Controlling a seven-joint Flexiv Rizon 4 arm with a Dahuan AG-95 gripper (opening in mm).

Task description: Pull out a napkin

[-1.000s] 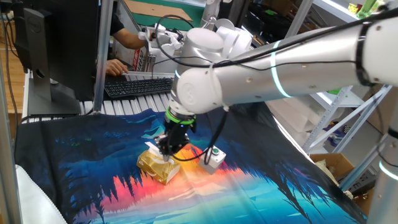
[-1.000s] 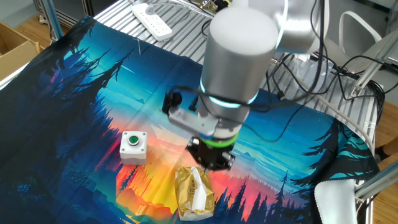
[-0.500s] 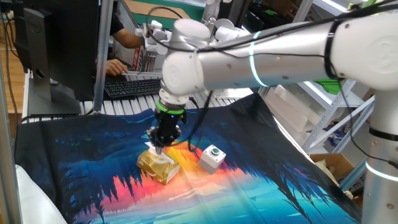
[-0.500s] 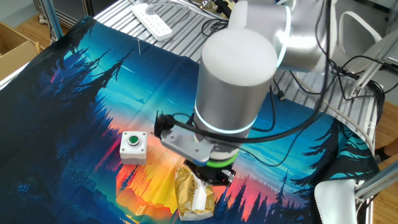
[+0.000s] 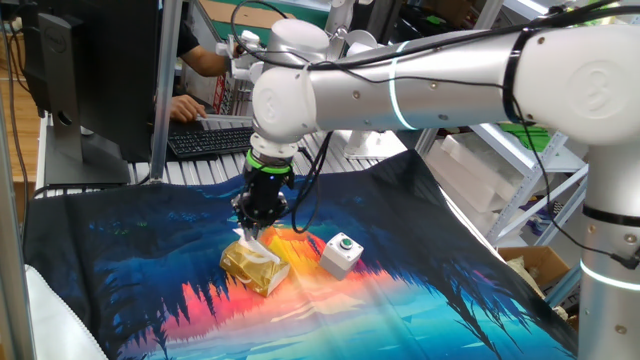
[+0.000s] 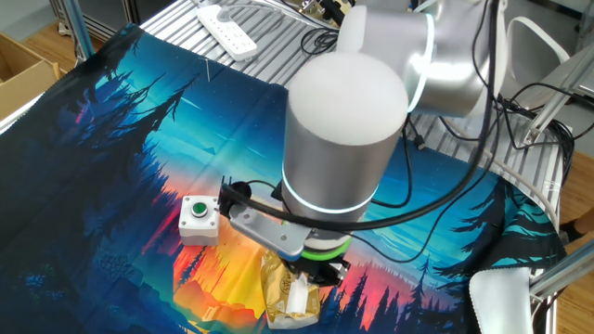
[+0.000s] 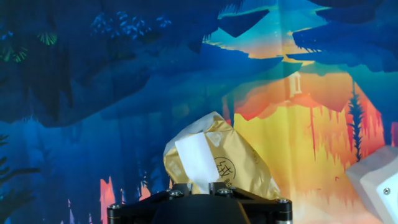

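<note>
Gripper directly above the napkin, which protrudes upward from the golden tissue packet on the tabletop; finger state cannot be determined.

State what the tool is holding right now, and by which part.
Cannot be told. The tool sits over the napkin's protruding tip above the golden packet, but its fingertips are hidden.

White button box beside golden packet on forest-print cloth; keyboard behind.
</note>
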